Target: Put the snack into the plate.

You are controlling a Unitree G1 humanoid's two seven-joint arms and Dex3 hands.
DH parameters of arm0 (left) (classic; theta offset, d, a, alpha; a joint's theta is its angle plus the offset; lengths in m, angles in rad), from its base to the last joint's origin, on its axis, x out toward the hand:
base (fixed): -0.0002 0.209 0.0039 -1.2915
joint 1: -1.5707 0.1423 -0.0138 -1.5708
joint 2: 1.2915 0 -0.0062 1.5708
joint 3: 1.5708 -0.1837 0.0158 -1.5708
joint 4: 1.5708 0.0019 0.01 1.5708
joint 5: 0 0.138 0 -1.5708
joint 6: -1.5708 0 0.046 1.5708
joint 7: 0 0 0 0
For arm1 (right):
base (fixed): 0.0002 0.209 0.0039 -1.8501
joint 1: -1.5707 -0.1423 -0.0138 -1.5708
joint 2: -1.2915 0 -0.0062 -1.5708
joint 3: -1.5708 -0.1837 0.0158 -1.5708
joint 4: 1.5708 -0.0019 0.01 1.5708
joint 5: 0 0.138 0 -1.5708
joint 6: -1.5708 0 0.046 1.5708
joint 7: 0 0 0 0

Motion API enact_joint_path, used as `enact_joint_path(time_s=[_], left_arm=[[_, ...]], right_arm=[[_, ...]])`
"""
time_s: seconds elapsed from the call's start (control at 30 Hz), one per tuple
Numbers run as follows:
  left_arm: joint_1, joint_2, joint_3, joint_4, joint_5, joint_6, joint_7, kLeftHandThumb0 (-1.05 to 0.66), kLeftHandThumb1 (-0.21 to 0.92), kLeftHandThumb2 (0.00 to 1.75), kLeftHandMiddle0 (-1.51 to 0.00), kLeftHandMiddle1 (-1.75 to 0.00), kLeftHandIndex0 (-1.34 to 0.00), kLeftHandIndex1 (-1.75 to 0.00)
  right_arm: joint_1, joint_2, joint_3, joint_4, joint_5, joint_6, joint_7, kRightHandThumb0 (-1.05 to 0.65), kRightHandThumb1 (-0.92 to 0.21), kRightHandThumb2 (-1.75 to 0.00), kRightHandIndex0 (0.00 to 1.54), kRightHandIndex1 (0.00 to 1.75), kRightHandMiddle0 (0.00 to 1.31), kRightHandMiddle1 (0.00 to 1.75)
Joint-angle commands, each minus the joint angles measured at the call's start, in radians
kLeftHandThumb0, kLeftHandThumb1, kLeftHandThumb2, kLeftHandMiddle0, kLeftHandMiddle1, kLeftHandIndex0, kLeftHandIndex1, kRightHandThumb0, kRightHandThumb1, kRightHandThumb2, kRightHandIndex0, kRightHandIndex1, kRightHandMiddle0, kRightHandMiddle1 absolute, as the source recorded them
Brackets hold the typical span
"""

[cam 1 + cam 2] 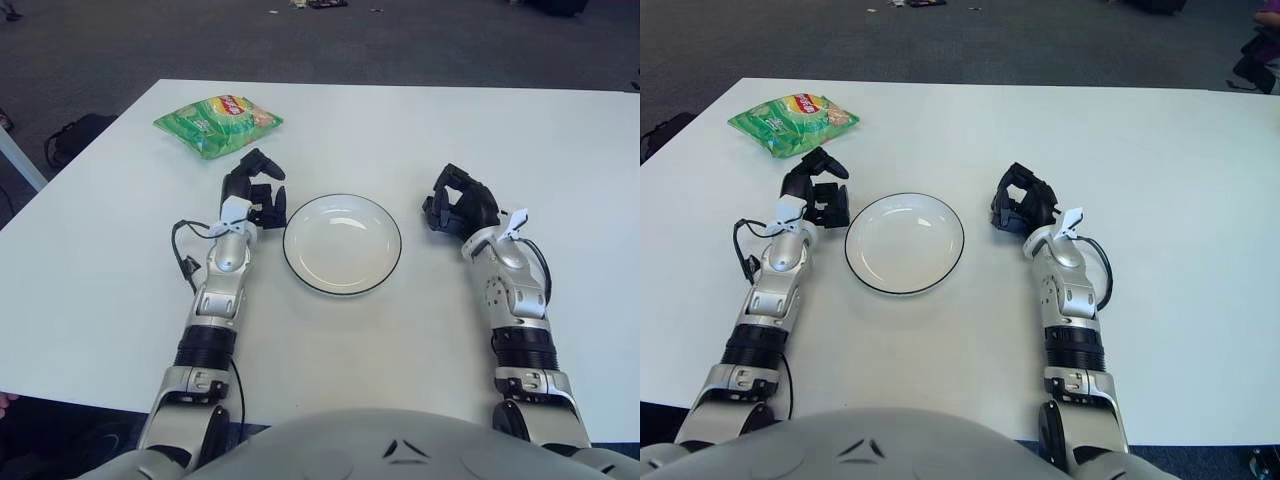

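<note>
Where the left eye looks down on the white table [420, 130], the green snack bag [217, 122] lies flat toward the far left, well apart from the plate [342, 243]. The plate, white with a dark rim, sits empty between the two arms. The left hand [254, 193] shows just left of the plate's rim, between the plate and the bag, its black fingers curled in and gripping nothing. The right hand [456, 205] shows to the right of the plate, a little apart from it, fingers likewise curled in on nothing. A black cable [186, 252] loops beside the left forearm.

From the right eye, the bag [793, 121] sits near the table's [1160, 160] far left corner, the plate [904, 242] nearer the robot and to its right. The left hand [818, 192] is close beside the plate's upper left edge, clenched and empty, with bare table between it and the bag. The right hand [1024, 207] is clenched and empty too, right of the plate.
</note>
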Motion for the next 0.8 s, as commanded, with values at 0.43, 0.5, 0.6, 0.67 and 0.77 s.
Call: enact_joint_path(time_s=[0.43, 0.5, 0.6, 0.67, 0.77], left_arm=[[-0.157, 0.164, 0.019, 0.067, 0.204, -0.027, 0.089, -0.52, 0.24, 1.42, -1.35, -1.75, -0.68, -1.75], [-0.177, 0.185, 0.013, 0.078, 0.236, -0.022, 0.102, -0.52, 0.24, 1.42, -1.35, -1.75, -0.68, -1.75], [-0.217, 0.218, -0.001, 0.076, 0.313, 0.012, 0.133, -0.51, 0.25, 1.41, -1.34, -1.75, -0.67, -1.75], [-0.239, 0.231, -0.009, 0.080, 0.346, 0.032, 0.145, -0.51, 0.25, 1.40, -1.32, -1.75, -0.67, -1.75], [-0.270, 0.248, -0.019, 0.102, 0.375, 0.047, 0.156, -0.51, 0.26, 1.39, -1.30, -1.75, -0.67, -1.75]], right_arm=[[0.016, 0.013, -0.007, 0.111, -0.006, -0.025, -0.003, -0.55, -0.16, -1.51, 1.25, 1.75, 0.74, 1.75], [0.015, 0.013, -0.007, 0.117, -0.006, -0.028, -0.002, -0.55, -0.16, -1.51, 1.25, 1.75, 0.74, 1.75], [0.014, 0.011, -0.007, 0.125, -0.006, -0.029, -0.001, -0.55, -0.17, -1.51, 1.25, 1.75, 0.74, 1.75], [0.013, 0.010, -0.007, 0.130, -0.006, -0.030, -0.001, -0.55, -0.17, -1.50, 1.26, 1.75, 0.74, 1.75], [0.011, 0.010, -0.008, 0.136, -0.005, -0.032, 0.000, -0.54, -0.17, -1.50, 1.26, 1.75, 0.74, 1.75]])
